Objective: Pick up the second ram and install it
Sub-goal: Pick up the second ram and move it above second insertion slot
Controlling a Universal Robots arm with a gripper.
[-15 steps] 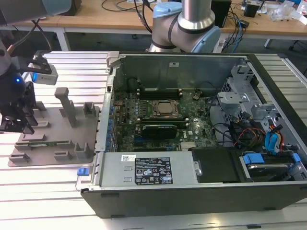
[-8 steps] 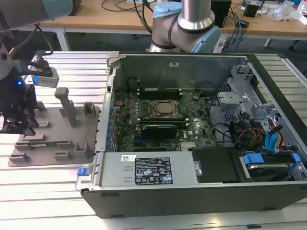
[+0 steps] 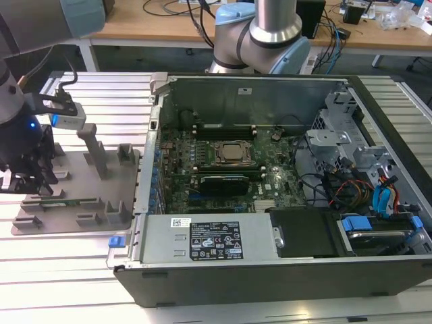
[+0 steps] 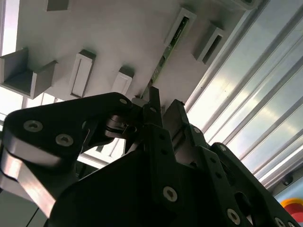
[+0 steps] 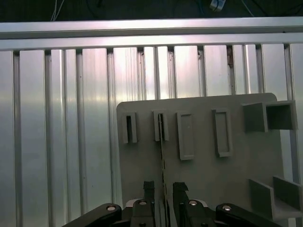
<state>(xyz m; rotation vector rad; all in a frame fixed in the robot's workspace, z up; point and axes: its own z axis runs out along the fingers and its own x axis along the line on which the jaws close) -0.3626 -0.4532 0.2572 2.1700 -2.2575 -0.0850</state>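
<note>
In the exterior view, the gripper is hanging over the grey holder plate at the exterior view's left, beside the open computer case. In the first wrist view, its fingers are narrowly straddling the second ram, which is standing edge-up in the plate, and are not clamping it. In the second wrist view, the stick is running behind the left finger's tip, and a skewed closure could be levering it in its slots.

Exterior view: a ribbed aluminium counter carries two loads. A grey holder plate, studded with raised blocks and slotted stands, lies flat toward that view's left. An open desktop computer case lies on its side just beside the plate, filling the middle and right of the slats.
</note>
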